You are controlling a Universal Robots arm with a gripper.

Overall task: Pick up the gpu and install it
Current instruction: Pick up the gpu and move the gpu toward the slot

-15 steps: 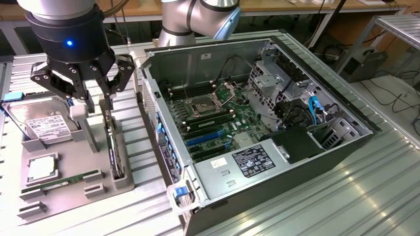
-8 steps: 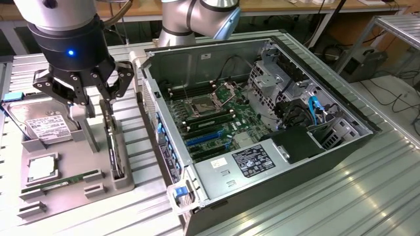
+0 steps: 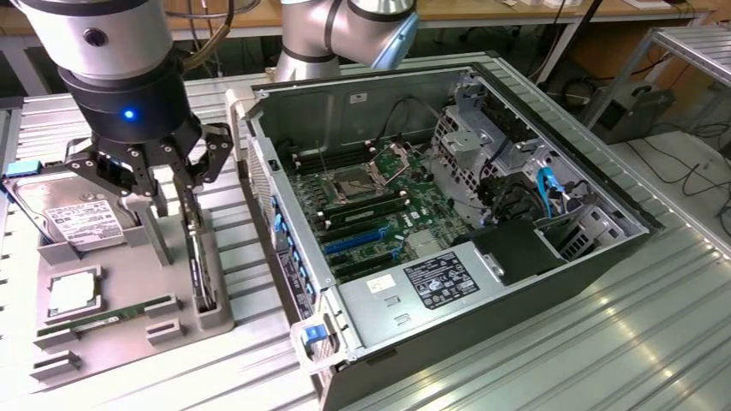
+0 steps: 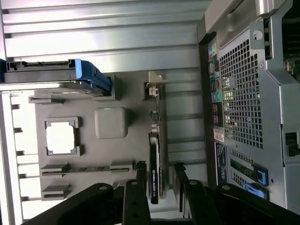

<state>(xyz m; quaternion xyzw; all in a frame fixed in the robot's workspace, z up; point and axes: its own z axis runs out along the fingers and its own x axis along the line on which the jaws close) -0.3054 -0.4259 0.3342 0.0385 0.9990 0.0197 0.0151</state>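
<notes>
Claw point(image 4: 159, 168) is hanging part open, straddling the gpu point(image 4: 154, 154), which is standing on edge in the gray tray point(image 4: 93, 154). Risk: closing off-centre, tilting or jamming the card.

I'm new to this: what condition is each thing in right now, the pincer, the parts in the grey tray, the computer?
pincer: open, straddling the gpu, not gripping it.
gpu: upright on edge in its tray slot, not installed.
hard drive: propped in the tray.
processor chip: flat in its tray recess.
RAM stick: resting in a tray slot.
computer case: side open, motherboard exposed.
</notes>
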